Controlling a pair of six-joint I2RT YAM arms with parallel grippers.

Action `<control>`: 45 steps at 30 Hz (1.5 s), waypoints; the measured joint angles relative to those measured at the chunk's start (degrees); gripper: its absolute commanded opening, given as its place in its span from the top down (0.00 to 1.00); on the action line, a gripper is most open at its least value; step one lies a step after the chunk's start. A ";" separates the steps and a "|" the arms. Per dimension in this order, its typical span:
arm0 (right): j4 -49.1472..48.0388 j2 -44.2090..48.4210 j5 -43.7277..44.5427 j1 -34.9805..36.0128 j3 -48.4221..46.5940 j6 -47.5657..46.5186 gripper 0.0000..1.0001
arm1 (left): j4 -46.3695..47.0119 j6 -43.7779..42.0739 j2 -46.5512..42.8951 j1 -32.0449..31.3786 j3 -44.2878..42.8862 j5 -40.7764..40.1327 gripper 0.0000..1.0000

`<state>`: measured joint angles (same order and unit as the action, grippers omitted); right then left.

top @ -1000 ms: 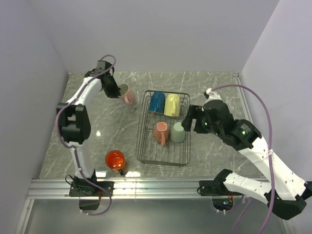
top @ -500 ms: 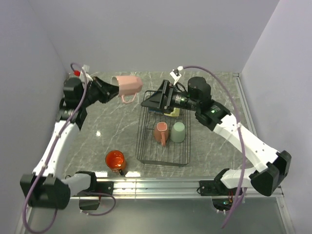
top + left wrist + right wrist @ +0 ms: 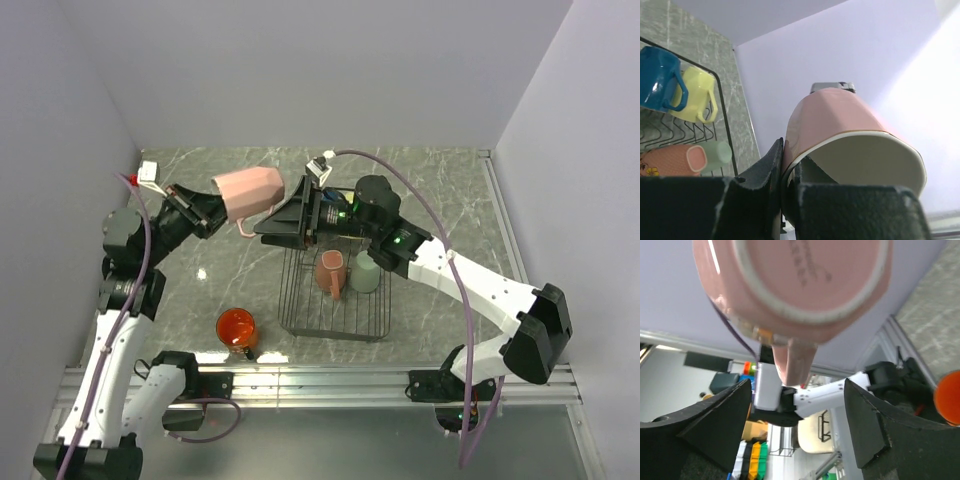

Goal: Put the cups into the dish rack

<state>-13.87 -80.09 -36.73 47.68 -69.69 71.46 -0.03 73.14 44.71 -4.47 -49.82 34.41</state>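
left gripper (image 3: 207, 212) pinches pink mug (image 3: 250, 192) by its rim; mug aloft on its side, base offered outward, likely for a handover | right gripper (image 3: 268, 226) spread wide, empty, facing that base | rack (image 3: 334, 334) partly loaded; orange mug (image 3: 237, 327) upright on table (image 3: 450, 200)

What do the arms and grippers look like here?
The left arm and right arm have white links and black joints, each trailing a purple cable. The left gripper and right gripper have black, wedge-shaped fingers.
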 measured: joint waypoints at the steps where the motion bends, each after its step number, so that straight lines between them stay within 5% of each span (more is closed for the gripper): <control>1: -1.70 0.00 0.33 0.37 0.39 0.81 0.23 | -0.15 0.20 -1.05 0.00 0.20 0.00 1.00; 11: -9.18 -0.33 4.92 1.33 2.23 4.76 0.49 | -0.24 4.61 -8.26 0.00 5.40 -0.26 1.00; 22: -10.16 -4.24 5.03 3.56 -0.13 6.12 0.55 | 0.66 7.26 -9.70 0.44 7.82 -2.56 1.00; 27: -9.92 -4.81 4.76 4.31 -0.52 6.49 0.74 | 1.14 7.96 -9.77 0.42 8.46 -2.45 1.00; 29: -9.86 -4.94 4.61 4.33 -0.55 7.04 1.00 | 1.55 8.20 -9.97 0.42 8.52 -2.60 1.00; 32: -9.84 -5.09 4.50 4.39 -0.85 7.15 1.00 | 1.64 7.98 -10.01 0.42 8.59 -2.75 0.99; 33: -9.55 -5.09 4.52 4.42 -0.85 6.97 1.00 | 1.20 7.54 -9.99 0.42 8.50 -2.80 0.96; 35: -8.44 -5.09 4.74 4.42 -0.87 6.49 1.00 | -0.81 5.81 -9.77 0.42 7.78 -2.89 0.70; 36: -7.80 -5.09 4.72 4.42 -1.03 5.53 1.00 | -2.93 3.93 -9.55 0.42 6.91 -2.84 0.46; 37: -6.60 -5.07 4.98 4.42 -1.40 4.55 1.00 | -5.53 1.66 -9.11 0.26 5.75 -2.67 0.37; 40: -1.86 -4.13 5.75 4.24 -1.79 0.94 1.00 | -14.03 -4.28 -8.09 0.00 1.81 -3.28 0.20; 45: 10.45 2.75 9.01 1.18 -1.01 -8.20 1.00 | -25.40 -12.81 -8.00 -0.28 -2.54 -4.37 0.11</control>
<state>-3.42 -77.34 -27.73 48.86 -70.70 63.26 -25.43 60.34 36.71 -4.75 -52.36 30.04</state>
